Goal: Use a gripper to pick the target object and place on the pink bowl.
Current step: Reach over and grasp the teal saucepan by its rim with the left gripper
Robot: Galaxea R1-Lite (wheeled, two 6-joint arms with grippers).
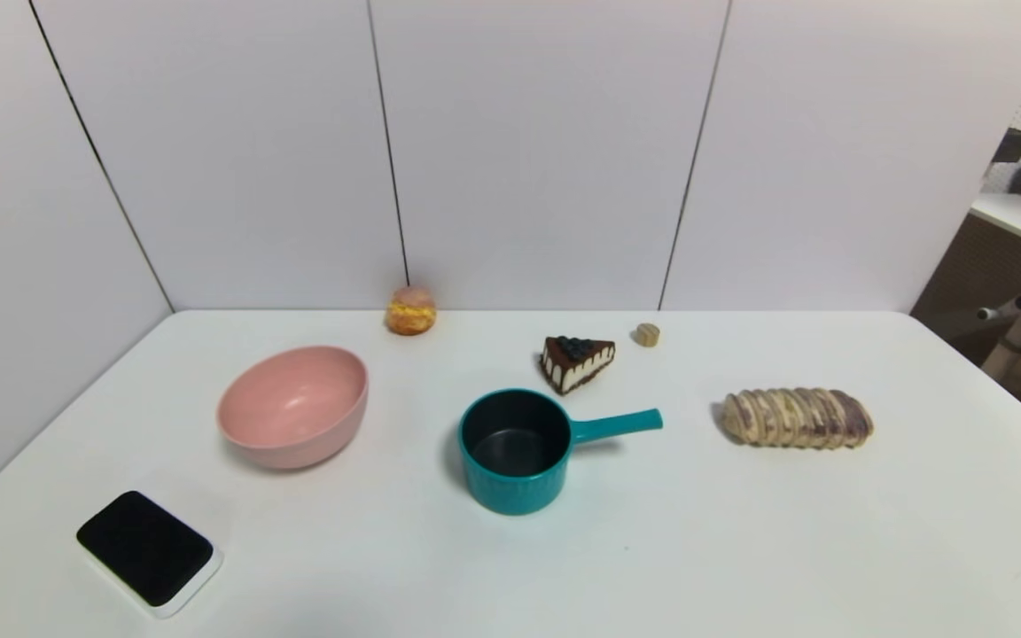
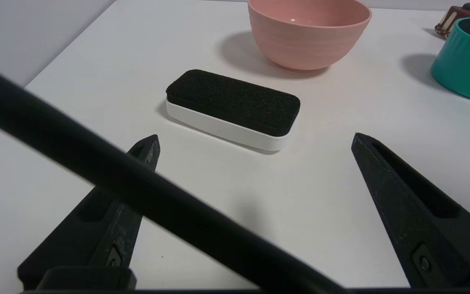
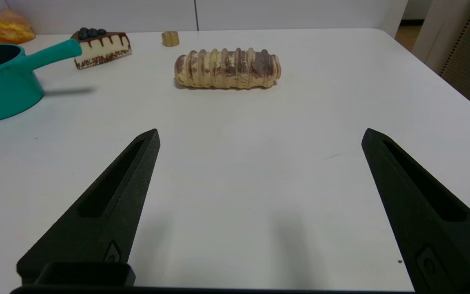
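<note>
The teal saucepan (image 1: 515,452) stands upright mid-table, dark inside, its straight handle (image 1: 617,426) pointing right. The pink bowl (image 1: 293,406) sits to its left, empty. Neither arm shows in the head view. In the left wrist view my left gripper (image 2: 255,136) is open above the near left table, the bowl (image 2: 308,34) and the pan's side (image 2: 469,61) beyond it. My right gripper (image 3: 259,134) is open over bare table at the near right, with the saucepan (image 3: 2,87) far off to one side. Nothing is held.
A black-topped white eraser block (image 1: 149,549) lies near the front left, just ahead of the left gripper. A striped bread roll (image 1: 797,417) lies at the right. A cake slice (image 1: 576,361), a cream puff (image 1: 410,310) and a small tan disc (image 1: 647,334) sit near the back wall.
</note>
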